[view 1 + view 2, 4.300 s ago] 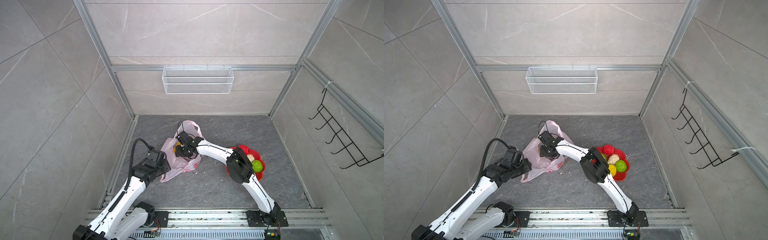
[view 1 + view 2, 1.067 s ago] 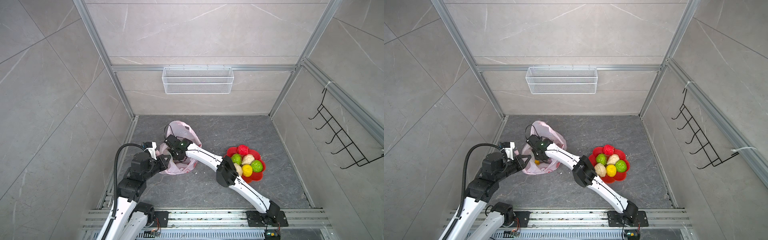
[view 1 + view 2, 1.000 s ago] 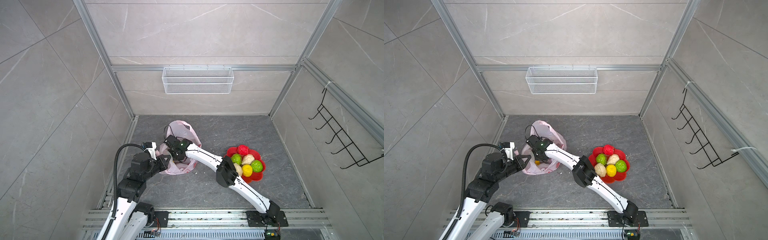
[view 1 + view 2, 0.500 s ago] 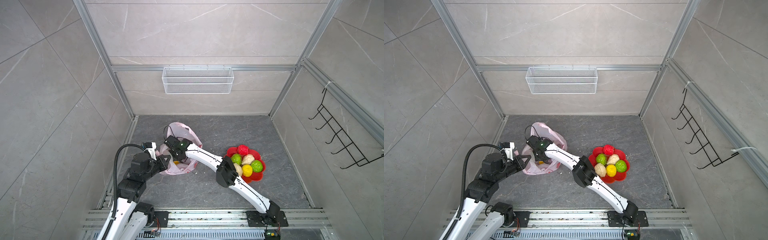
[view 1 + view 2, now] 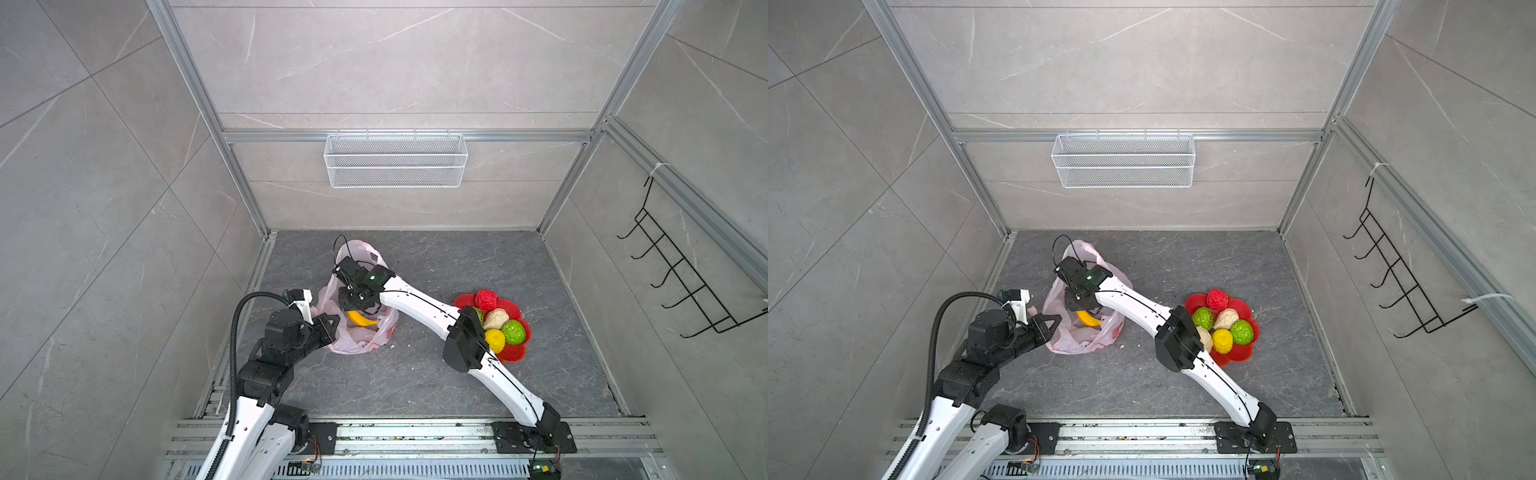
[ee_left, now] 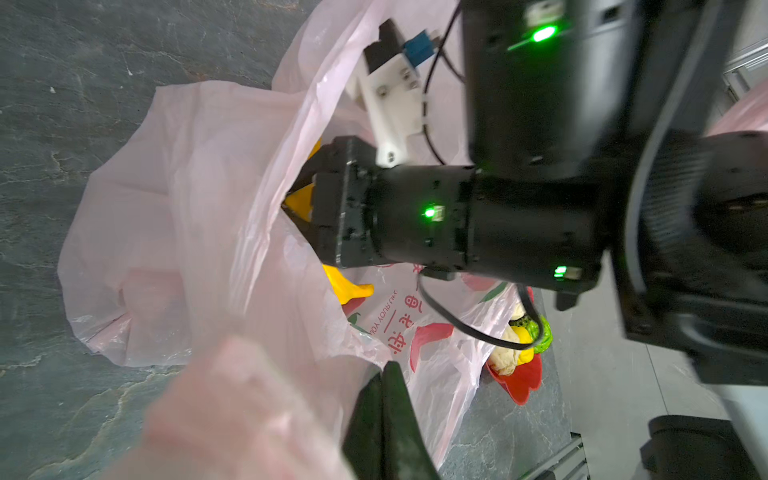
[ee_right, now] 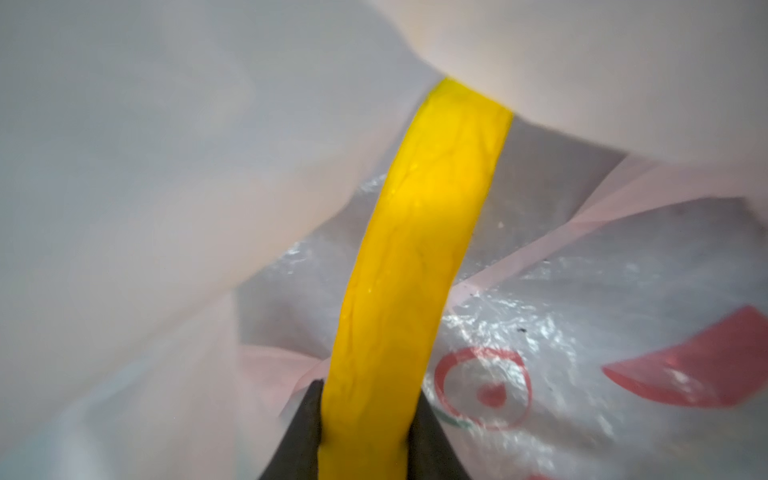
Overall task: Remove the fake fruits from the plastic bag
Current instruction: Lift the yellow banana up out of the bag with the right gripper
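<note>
The pale-pink plastic bag (image 5: 376,332) (image 5: 1100,334) lies on the grey floor at the left, its mouth held up. My left gripper (image 6: 384,370) (image 5: 330,328) is shut on the bag's near edge. My right gripper (image 7: 368,399) (image 5: 354,311) reaches into the bag and is shut on the yellow banana (image 7: 419,249) (image 5: 362,320) (image 5: 1089,319), which runs out between its two dark fingers. In the left wrist view the banana (image 6: 345,286) shows beneath the right wrist (image 6: 415,216). Several other fake fruits (image 5: 496,320) (image 5: 1225,318) sit in a red dish.
The red flower-shaped dish (image 5: 513,353) (image 5: 1237,353) (image 6: 523,382) stands right of the bag, partly behind the right arm's elbow (image 5: 463,345). A white wire basket (image 5: 395,160) hangs on the back wall and a black hook rack (image 5: 685,291) on the right wall.
My right gripper's jaws have closed on the banana inside the bag. My left arm and the bag have otherwise hardly moved over the last second.
</note>
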`<state>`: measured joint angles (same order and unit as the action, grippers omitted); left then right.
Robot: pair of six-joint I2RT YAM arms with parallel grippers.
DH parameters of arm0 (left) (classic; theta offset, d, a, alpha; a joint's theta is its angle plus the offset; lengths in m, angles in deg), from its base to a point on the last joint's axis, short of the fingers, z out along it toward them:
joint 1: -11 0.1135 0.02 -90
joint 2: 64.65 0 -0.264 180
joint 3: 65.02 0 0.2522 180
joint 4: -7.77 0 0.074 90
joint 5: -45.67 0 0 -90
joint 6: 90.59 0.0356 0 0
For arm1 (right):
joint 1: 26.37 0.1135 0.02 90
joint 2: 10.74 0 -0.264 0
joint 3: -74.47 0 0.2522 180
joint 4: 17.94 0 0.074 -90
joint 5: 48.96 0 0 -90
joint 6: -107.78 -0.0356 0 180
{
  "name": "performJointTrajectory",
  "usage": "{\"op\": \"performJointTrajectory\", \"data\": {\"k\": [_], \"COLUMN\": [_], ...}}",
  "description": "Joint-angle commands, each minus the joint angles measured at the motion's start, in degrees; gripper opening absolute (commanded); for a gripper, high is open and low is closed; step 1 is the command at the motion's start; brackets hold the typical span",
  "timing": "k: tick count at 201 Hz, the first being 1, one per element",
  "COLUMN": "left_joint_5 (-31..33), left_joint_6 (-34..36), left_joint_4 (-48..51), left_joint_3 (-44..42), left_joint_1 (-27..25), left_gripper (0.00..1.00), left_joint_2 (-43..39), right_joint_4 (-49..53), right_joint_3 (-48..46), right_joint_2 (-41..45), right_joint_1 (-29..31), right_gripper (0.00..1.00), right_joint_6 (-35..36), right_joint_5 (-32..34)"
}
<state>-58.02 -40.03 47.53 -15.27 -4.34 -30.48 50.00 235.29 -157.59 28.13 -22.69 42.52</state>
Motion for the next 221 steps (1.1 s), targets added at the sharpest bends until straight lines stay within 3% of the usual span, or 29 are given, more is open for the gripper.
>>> {"op": "performJointTrajectory", "data": {"k": [1, 108, 164, 221], "left_joint_5": [1.56, 6.70, 13.26, 17.80], "left_joint_6": [0.86, 1.39, -0.17, -0.39], "left_joint_4": [0.78, 0.10, -8.95, -18.58], "left_joint_3": [-0.02, 1.07, -1.87, 0.37], "left_joint_1": [0.17, 0.14, 0.13, 0.13], "left_gripper": [0.00, 0.00, 0.00, 0.00], "left_joint_2": [-0.95, 0.16, 3.80, 8.31], "right_joint_4": [-1.02, 0.57, 3.84, 8.50], "right_joint_3": [-1.35, -1.38, -1.65, -4.09], "right_joint_2": [4.35, 8.95, 12.56, 16.89], "right_joint_1": [-0.26, -2.47, -2.53, -2.32], "right_gripper": [0.18, 0.19, 0.20, 0.19], "right_joint_6": [1.18, 2.84, 5.51, 9.89], "right_joint_5": [-0.55, -6.53, -14.57, -20.53]}}
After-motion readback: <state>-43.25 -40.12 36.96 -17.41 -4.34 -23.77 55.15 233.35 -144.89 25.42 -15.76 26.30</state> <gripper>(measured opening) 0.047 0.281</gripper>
